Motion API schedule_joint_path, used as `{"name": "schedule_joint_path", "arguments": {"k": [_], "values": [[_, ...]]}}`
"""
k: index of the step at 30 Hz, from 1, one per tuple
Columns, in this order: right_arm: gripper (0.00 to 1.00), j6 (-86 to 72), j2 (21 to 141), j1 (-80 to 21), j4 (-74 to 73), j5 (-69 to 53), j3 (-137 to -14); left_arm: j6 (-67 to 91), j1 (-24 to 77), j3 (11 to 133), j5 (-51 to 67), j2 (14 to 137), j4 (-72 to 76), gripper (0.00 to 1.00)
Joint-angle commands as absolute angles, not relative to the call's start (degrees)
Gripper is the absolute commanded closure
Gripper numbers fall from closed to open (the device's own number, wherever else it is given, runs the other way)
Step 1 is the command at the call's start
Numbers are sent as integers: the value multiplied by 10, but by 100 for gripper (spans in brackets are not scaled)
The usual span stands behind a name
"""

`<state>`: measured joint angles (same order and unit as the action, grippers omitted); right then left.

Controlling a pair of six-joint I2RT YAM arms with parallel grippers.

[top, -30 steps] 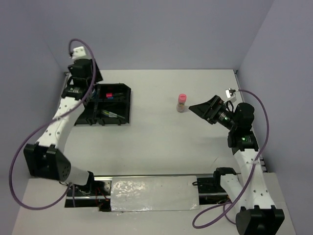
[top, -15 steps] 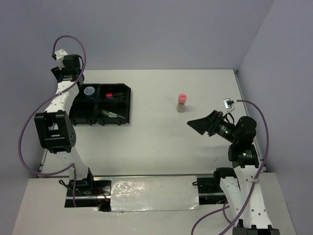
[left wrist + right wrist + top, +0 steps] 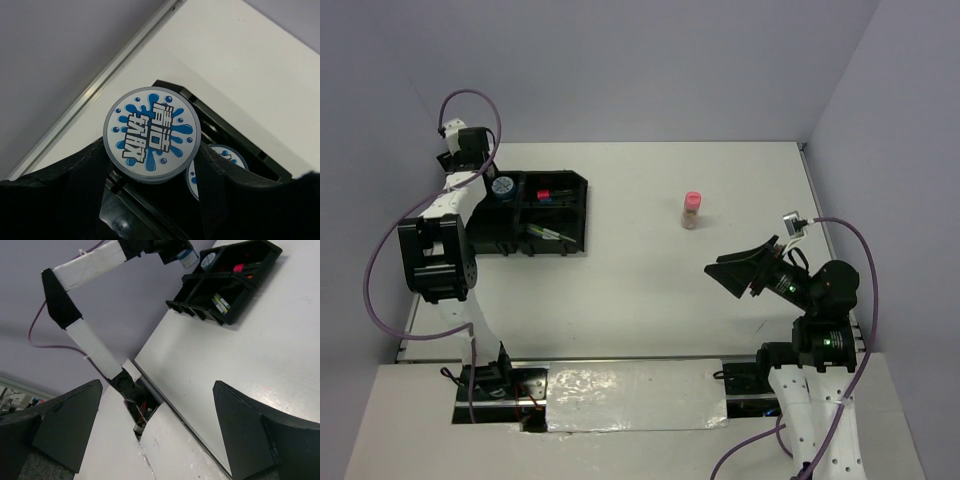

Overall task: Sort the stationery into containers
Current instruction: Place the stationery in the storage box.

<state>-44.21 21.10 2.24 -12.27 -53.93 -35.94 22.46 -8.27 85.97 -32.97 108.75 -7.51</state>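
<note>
Pinching a round tin (image 3: pixel 151 134), the left gripper (image 3: pixel 151 152) hangs above the tray (image 3: pixel 576 215) at upper left of the overhead frame, beside a second tin (image 3: pixel 228 153). Released off-centre, it could clip a ridge and roll out. The right gripper (image 3: pixel 157 427) gapes empty.

Robot lab, bare walls (image 3: pixel 650 60), wht table (image 3: pixel 640 290)

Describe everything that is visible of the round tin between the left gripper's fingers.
The round tin is a flat disc. Its white lid carries a blue splash, blue dots and bold white characters with dark outlines, and its rim looks pale and smooth. The lid faces the wrist camera. The left gripper grips it, a finger touching each side. It hangs over one end of the black tray, apart from a second tin lying in the tray.
</note>
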Motion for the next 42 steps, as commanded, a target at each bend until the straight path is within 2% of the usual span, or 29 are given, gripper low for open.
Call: {"name": "schedule_joint_path", "arguments": {"k": [1,15,24,25,26,30,32,36,42], "values": [[0,-446,203,22,-122,-556,-411,244,-89,853,-323,1081,-18,100],[0,-433,194,22,-150,-551,-439,258,-90,819,-299,1074,-5,100],[0,-422,194,22,-161,-550,-445,265,-91,817,-303,1082,2,90],[0,-422,195,22,-159,-551,-444,267,-91,817,-305,1081,2,82],[0,-421,195,22,-160,-552,-443,266,-91,816,-306,1080,2,80],[0,-418,199,22,-156,-552,-436,272,-90,816,-314,1077,-14,48],[0,-415,201,22,-157,-552,-433,272,-91,816,-316,1075,-17,40],[0,-407,207,21,-154,-551,-430,276,-90,817,-321,1068,-28,1],[0,-349,266,21,-152,-502,-386,287,-90,837,-315,1038,-57,1]]}}
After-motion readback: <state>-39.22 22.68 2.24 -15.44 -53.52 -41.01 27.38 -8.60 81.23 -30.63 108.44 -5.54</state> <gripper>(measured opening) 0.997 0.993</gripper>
